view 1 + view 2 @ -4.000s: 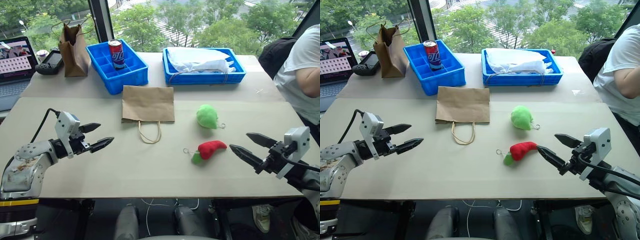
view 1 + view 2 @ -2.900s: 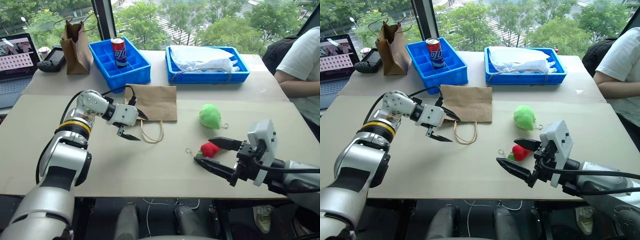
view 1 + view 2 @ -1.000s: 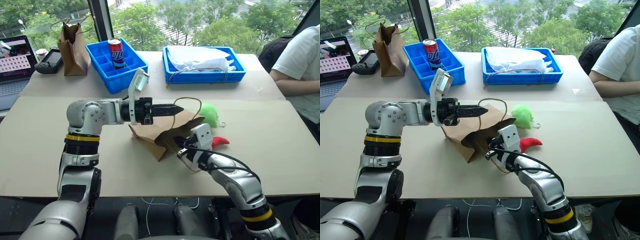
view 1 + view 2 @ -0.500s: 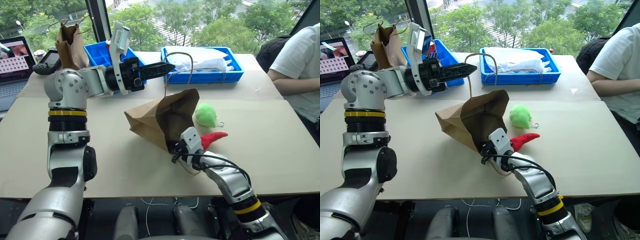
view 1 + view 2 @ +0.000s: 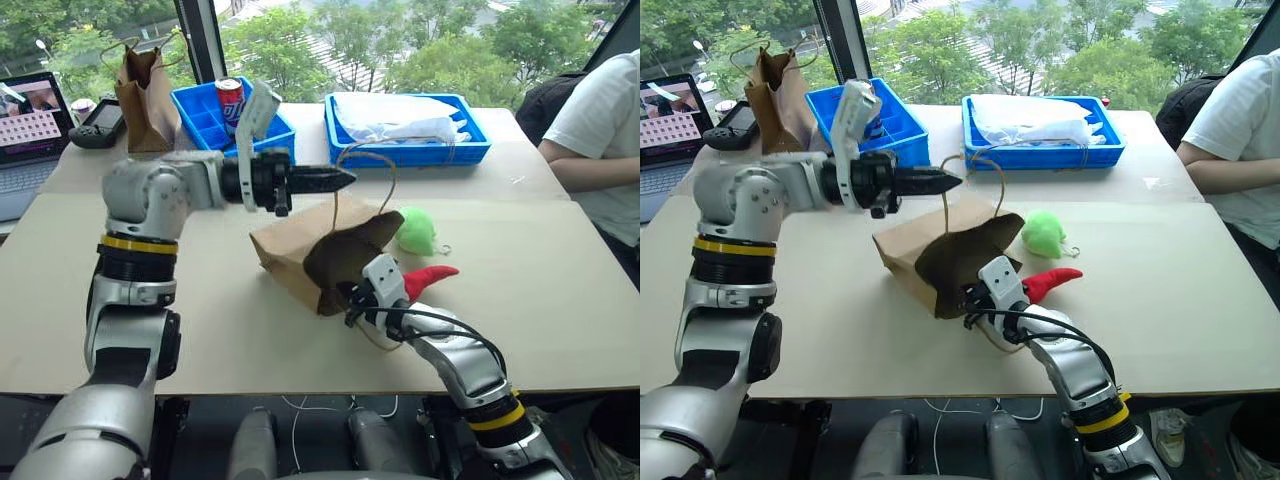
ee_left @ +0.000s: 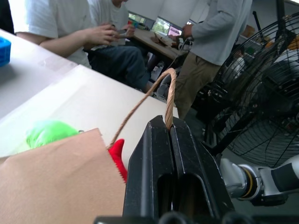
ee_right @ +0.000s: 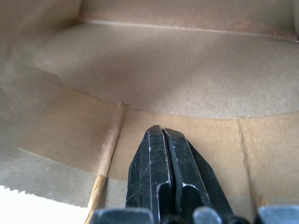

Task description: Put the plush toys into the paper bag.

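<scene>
The paper bag point(image 5: 290, 250) lies tilted on the table with its dark mouth open toward me. My left gripper point(image 5: 345, 181) is shut on its upper cord handle point(image 6: 140, 105) and holds it above the bag. My right gripper point(image 7: 161, 133) is shut, its tips just inside the bag's mouth near the lower edge, with bare paper ahead of them. The light-green plush toy point(image 5: 416, 230) sits on the table right behind the bag. The red chili plush toy point(image 5: 430, 277) lies beside my right wrist, outside the bag.
At the back stand a narrower dark brown bag point(image 5: 145, 85), a blue compartment bin point(image 5: 205, 120) with a can point(image 5: 232, 100), and a blue tray point(image 5: 405, 150) of white cloth. A laptop point(image 5: 30, 110) is far left. A person point(image 5: 590, 130) sits at the right edge.
My left gripper raised the handle, which pulled the bag's mouth open, then came partway back down. The right gripper moved down to the bag's mouth. Both toys lie where they were.
</scene>
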`<state>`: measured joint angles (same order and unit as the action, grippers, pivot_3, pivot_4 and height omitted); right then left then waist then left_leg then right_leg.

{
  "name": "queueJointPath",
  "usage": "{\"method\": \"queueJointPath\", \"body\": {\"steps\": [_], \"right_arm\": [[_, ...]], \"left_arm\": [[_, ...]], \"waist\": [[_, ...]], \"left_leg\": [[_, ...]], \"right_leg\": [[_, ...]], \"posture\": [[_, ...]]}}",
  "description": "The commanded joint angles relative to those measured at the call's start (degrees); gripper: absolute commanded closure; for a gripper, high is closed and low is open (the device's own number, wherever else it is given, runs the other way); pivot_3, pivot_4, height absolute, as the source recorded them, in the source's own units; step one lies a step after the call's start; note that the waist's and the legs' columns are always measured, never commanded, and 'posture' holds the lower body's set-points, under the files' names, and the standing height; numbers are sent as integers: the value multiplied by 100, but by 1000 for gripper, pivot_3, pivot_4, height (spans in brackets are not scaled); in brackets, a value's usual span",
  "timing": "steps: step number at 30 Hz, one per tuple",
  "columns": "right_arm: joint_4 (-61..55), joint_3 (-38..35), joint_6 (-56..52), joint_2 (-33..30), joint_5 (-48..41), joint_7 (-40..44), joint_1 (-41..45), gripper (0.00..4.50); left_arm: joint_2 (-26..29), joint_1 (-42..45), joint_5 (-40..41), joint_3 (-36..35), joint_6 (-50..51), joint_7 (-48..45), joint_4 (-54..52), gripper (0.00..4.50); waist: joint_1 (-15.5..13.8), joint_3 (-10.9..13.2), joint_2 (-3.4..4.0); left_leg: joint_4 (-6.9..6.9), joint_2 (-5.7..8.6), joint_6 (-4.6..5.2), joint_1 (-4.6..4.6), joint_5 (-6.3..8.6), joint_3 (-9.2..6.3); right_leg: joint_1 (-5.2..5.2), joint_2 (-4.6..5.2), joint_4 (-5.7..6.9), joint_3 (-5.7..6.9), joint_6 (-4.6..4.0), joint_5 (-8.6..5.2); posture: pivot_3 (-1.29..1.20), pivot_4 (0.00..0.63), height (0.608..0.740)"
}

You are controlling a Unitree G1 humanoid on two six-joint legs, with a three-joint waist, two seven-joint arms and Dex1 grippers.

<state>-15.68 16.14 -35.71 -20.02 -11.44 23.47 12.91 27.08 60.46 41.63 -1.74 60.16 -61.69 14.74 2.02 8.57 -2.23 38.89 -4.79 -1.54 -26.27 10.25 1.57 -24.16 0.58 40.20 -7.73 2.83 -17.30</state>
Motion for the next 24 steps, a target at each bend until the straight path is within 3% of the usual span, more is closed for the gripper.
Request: {"method": "queueJointPath", "body": {"steps": [1, 5, 10, 18, 20, 24], "right_arm": [[-129, -48, -598, -181, 42, 9, -231, 4487], [-183, -32, -710, -167, 79, -2, -262, 4487], [-298, -109, -650, -102, 35, 7, -191, 4487], [-1472, -1035, -572, -87, -686, 202, -20, 4487], [-2107, -1622, -1050, -444, -1153, 386, 156, 4487], [-2678, -2923, -1920, -2000, -2052, 1270, 282, 4487]], "left_arm": [[81, 642, 152, -571, -195, 147, 296, 4500], [284, 669, -3, -408, -314, -148, 245, 4500], [146, 244, -1, -199, -373, -146, -89, 4500], [105, 180, 3, -197, -398, -114, -31, 4500], [96, 146, 2, -163, -395, -134, -52, 4500], [64, 73, -11, -110, -410, -174, -76, 4500]], "waist": [[-19, 0, 0], [-21, -1, 1], [-28, -1, 1], [-34, 3, 4], [-45, 7, 9], [-117, 15, 22]], "left_leg": [[0, 0, 0, 0, 0, 0], [-3, 1, 0, 1, 0, 0], [-3, 0, 0, 4, 0, 0], [-4, 0, 0, -8, 0, 0], [-4, 0, 0, -9, 0, 0], [-4, 6, 0, -10, 0, 1]], "right_leg": [[0, 0, -1, 0, 4, -2], [0, 0, -3, 0, 9, -5], [2, 0, -2, 1, 7, -5], [-9, 0, -1, 1, 7, -5], [-8, 0, -2, 1, 7, -5], [-6, 8, -5, 2, 7, -5]], "posture": [[0, 150, 685], [0, 150, 685], [0, 150, 685], [0, 150, 685], [0, 150, 685], [0, 150, 685]]}}
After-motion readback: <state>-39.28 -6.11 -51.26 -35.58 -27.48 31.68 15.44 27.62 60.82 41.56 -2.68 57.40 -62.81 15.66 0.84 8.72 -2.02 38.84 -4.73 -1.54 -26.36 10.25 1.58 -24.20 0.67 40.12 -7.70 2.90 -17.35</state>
